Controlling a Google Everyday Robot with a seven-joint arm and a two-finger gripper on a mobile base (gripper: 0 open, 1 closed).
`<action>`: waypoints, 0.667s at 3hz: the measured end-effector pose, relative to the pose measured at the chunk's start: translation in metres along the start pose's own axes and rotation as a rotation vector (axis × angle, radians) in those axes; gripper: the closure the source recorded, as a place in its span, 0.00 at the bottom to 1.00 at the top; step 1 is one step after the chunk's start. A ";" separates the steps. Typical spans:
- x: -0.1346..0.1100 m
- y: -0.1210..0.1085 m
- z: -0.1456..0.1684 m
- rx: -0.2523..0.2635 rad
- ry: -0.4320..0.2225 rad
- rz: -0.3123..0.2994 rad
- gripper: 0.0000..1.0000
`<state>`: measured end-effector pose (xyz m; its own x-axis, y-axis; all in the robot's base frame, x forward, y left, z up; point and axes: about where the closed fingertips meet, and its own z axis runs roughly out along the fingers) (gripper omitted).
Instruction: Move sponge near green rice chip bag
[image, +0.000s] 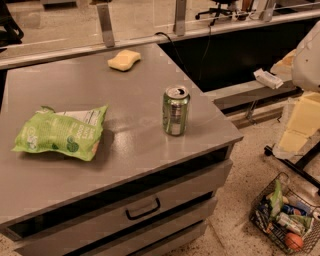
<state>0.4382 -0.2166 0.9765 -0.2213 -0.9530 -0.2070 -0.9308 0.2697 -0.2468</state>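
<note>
The sponge (124, 59), a pale yellow foam block, lies at the far side of the grey counter (125, 145), near its back edge. The green rice chip bag (60, 132), crinkled light green with a white label panel, lies flat at the counter's left side. My gripper (296, 127) is cream-coloured and hangs at the right edge of the view, off the counter and above the floor, far from both sponge and bag. It holds nothing that I can see.
A green drink can (175, 110) stands upright near the counter's right edge, between my gripper and the bag. A wire basket (287, 217) with packets and a ball sits on the floor at lower right. Drawers with a handle (142, 209) face front.
</note>
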 end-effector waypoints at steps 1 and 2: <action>0.000 0.000 0.000 0.000 0.000 0.000 0.00; -0.010 -0.011 0.004 0.008 -0.007 -0.049 0.00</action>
<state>0.4519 -0.2091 0.9772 -0.1736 -0.9641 -0.2012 -0.9382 0.2240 -0.2638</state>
